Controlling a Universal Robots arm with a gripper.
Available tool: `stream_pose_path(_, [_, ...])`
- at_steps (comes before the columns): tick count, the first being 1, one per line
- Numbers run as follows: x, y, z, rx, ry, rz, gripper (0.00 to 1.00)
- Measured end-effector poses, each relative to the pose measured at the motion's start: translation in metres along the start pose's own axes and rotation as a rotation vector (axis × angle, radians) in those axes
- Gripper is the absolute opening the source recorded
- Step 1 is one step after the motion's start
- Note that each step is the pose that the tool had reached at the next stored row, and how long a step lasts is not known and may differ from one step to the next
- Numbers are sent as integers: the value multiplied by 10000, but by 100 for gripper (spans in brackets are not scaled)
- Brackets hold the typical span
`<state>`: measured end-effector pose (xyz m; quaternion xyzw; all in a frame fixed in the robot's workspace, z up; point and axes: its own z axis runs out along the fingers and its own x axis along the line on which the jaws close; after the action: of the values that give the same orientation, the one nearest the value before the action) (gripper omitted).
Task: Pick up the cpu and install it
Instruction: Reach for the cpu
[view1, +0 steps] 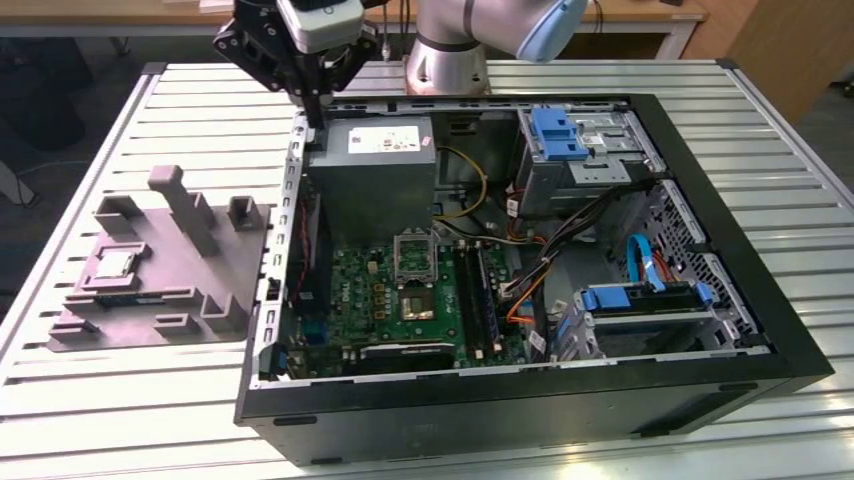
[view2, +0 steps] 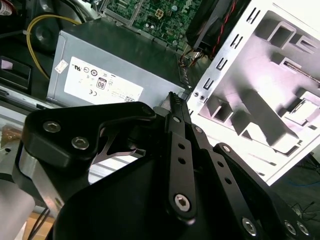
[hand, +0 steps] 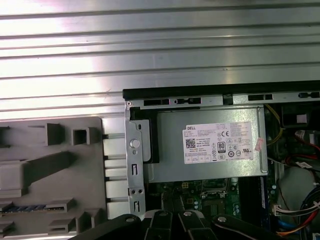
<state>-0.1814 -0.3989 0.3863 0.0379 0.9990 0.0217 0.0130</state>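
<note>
Care is needed: the cpu, laid flat on the grey tray beside the computer case, is judged light, stiff and easily hurt, best gripped by its edges, while the gripper is seen closed, empty.

A white printed label marks the power supply.

Slatted metal table, wooden desk behind, dark floor.
</note>
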Motion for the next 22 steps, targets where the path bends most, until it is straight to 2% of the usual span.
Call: stream_pose_path(22, [66, -6, 15, 0, 0, -1, 11])
